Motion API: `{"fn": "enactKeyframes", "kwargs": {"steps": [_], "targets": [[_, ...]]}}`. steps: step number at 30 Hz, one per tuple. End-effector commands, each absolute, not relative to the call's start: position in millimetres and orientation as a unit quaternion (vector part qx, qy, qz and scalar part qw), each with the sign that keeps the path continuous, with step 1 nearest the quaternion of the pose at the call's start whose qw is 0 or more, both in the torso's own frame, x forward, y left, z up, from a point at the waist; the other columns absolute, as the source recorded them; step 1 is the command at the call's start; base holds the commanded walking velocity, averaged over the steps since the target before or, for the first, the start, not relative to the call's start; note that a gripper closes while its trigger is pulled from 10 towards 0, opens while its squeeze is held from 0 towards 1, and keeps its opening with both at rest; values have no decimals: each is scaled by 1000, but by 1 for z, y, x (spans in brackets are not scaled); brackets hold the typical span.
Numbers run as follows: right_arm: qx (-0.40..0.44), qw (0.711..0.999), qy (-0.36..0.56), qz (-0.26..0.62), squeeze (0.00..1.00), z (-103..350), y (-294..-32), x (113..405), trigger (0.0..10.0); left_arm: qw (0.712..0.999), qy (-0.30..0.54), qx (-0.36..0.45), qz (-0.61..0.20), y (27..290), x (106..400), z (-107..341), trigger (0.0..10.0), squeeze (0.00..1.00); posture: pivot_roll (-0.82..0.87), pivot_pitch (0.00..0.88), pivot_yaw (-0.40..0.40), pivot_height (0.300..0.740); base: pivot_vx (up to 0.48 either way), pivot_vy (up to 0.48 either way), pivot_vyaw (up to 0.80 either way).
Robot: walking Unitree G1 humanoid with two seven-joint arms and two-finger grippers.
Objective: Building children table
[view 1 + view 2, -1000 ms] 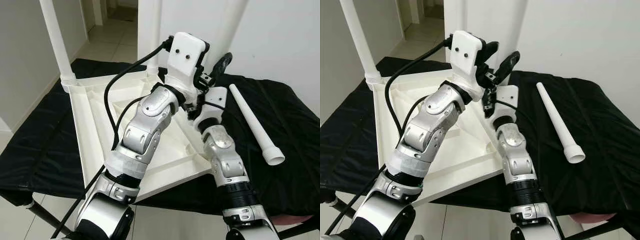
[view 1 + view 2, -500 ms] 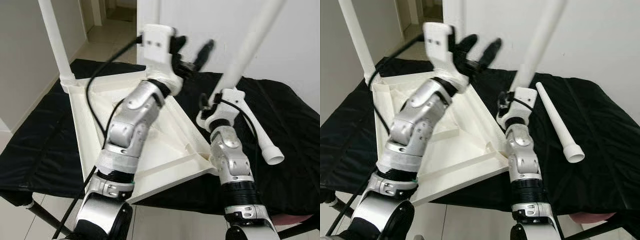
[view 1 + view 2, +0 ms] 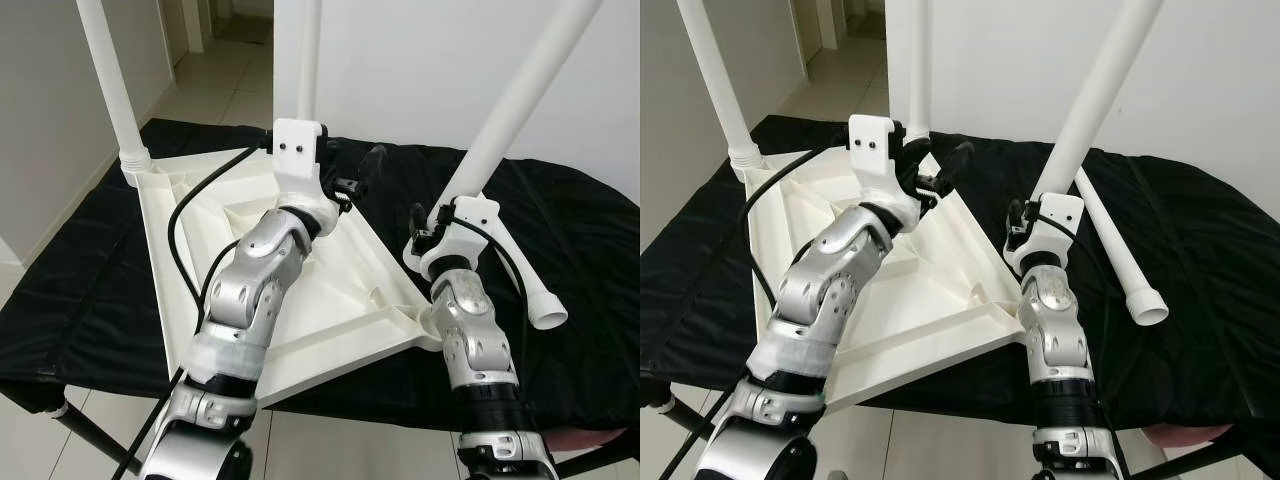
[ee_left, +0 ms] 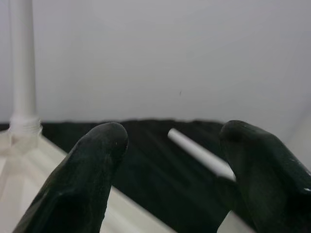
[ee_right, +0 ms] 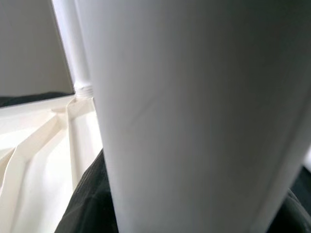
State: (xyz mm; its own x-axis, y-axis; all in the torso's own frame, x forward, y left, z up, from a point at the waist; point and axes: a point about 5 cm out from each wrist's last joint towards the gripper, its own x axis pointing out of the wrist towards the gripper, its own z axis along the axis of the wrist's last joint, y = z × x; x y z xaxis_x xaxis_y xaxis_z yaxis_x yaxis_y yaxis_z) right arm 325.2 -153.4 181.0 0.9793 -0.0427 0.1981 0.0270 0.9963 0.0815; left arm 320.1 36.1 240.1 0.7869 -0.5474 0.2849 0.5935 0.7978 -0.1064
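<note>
Fingers of the right gripper (image 3: 428,226) show beside its white wrist housing, closed on a white table leg (image 3: 515,105) that rises tilted, leaning away to the robot's right and running out of the top of the picture. In the right wrist view this leg (image 5: 194,111) is pressed close against the lens.

Nearest the robot lies the front corner of the upturned white tabletop (image 3: 330,340), its ribbed underside facing up, resting on a black cloth (image 3: 80,300) that covers a low stand; that corner overhangs the cloth's near edge. Pale floor tiles (image 3: 30,440) show below, with a black strut of the stand.

Near the tabletop's far right edge hangs the left gripper (image 3: 352,178), its two black fingers (image 4: 92,170) spread apart with nothing between them, pointing toward the far wall.

On the cloth's right side a loose leg (image 3: 505,270) lies flat, its flared open end toward the near edge.

Further back, one fitted leg (image 3: 112,85) stands upright in the tabletop's left corner socket, and another upright leg (image 3: 309,60) stands at its far corner. Behind them are a white wall (image 3: 420,70) and, to the left, a tiled hallway (image 3: 215,75).
</note>
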Motion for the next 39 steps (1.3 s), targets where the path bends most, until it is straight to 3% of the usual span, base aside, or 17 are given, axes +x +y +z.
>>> {"fn": "enactKeyframes", "kwargs": {"steps": [1, 8, 11, 13, 18, 28, 39], "targets": [[30, 993, -111, -16, 0, 183, -156, 322, 10000, 933, -126, -72, -328, 33, 316, 237, 10000, 0, -26, 0, -34, 740, 0, 0, 0], [18, 993, -115, 12, 0, 177, -156, 311, 10000, 926, -98, -28, -363, 33, 305, 219, 10000, 0, -25, 0, -34, 740, 0, 0, 0], [11, 994, -110, 6, 0, 175, -159, 311, 10000, 914, -96, -4, -395, 28, 296, 213, 10000, 0, -28, 0, -38, 740, 0, 0, 0], [9, 994, -111, 7, 0, 176, -156, 311, 10000, 889, -120, 59, -439, 23, 284, 203, 10000, 0, -30, 0, -42, 740, 0, 0, 0], [7, 994, -111, 13, 0, 175, -153, 308, 10000, 867, -120, 93, -474, 23, 275, 192, 10000, 0, -30, 0, -43, 740, 0, 0, 0], [8, 994, -105, 23, 0, 166, -150, 294, 10000, 822, -58, 98, -558, 28, 253, 170, 10000, 0, -41, 0, -43, 740, 0, 0, 0], [16, 995, -100, 5, 0, 161, -158, 276, 10000, 822, -58, 84, -561, 26, 250, 171, 10000, 0, -53, 0, -45, 740, 0, 0, 0]]}}
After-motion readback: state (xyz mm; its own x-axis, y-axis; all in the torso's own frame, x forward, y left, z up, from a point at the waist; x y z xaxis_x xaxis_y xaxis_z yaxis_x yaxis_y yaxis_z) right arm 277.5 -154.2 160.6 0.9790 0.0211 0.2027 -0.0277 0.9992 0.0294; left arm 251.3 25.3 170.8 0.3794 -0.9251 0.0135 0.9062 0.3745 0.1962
